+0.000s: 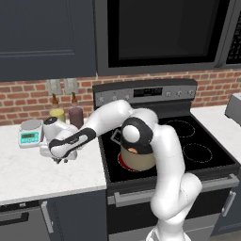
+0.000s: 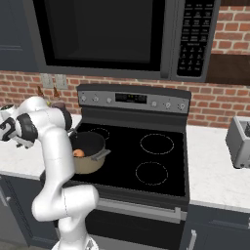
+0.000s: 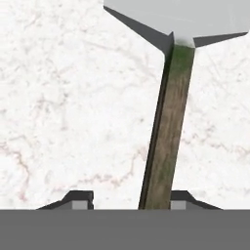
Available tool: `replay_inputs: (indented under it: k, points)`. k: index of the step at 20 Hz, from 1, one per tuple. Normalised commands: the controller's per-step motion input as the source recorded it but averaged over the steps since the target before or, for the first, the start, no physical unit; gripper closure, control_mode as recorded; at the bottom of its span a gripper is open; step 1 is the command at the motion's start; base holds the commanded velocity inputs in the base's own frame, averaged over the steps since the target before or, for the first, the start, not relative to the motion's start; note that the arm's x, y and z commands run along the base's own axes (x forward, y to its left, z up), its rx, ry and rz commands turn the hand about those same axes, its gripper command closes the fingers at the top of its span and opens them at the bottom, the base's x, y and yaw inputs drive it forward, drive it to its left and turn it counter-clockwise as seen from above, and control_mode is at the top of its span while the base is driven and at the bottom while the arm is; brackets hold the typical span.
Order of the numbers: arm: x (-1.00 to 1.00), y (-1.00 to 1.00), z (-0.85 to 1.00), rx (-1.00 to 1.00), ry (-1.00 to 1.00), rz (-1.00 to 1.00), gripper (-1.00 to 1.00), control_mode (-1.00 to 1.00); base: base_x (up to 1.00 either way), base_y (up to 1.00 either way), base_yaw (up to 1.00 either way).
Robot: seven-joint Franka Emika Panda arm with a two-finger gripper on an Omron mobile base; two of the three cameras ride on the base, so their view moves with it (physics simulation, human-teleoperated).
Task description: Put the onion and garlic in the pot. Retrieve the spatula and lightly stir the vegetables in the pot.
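You're on the spatula step now. The stove (image 1: 207, 141) fills the middle of both base views, and on its front left burner sits the pot (image 1: 138, 159), with the onion (image 2: 78, 153) resting inside, an orange-brown ball against the dark interior. The garlic I can't pick out; the arm covers much of the pot in the left base view.

Your arm reaches out left over the white counter (image 1: 28, 174), gripper (image 1: 60, 159) low above the marble. In the hand view the spatula (image 3: 168, 122) lies flat on the counter, grey blade at the top, handle running down between the two tips. The fingers (image 3: 78, 200) stand apart, one on each side of the handle, nothing clenched yet, so the pincer reads as released and straddling.

By my reading, the next move calls for a short drop, then a squeeze across the handle. It sits nearer the one tip than the other, so centre first.

Watch the clutter behind the arm: a small scale (image 1: 30, 133), two jars (image 1: 75, 116) by the brick wall. Lifting toward the pot, you'd want the blade clear of the pot's rim.
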Motion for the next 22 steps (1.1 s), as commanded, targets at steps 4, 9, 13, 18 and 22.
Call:
replay_inputs:
  k: [4, 9, 13, 18, 22]
  points:
    - [-0.46, -0.06, 0.18, 0.07, -0.03, -0.03, 1.00, -1.00, 0.00, 0.00, 0.00]
    - [-0.77, -0.03, 0.87, 0.09, -0.11, -0.09, 1.00, -1.00, 0.00, 0.00, 0.00]
    - [-0.94, -0.03, 1.00, 0.16, -0.12, -0.05, 1.00, -1.00, 0.00, 0.00, 0.00]
    - [-1.00, -0.07, 0.99, 0.24, -0.02, -0.05, 1.00, -1.00, 0.00, 0.00, 0.00]
    - [-0.99, -0.22, 1.00, 0.17, 0.00, -0.08, 1.00, -1.00, 0.00, 0.00, 0.00]
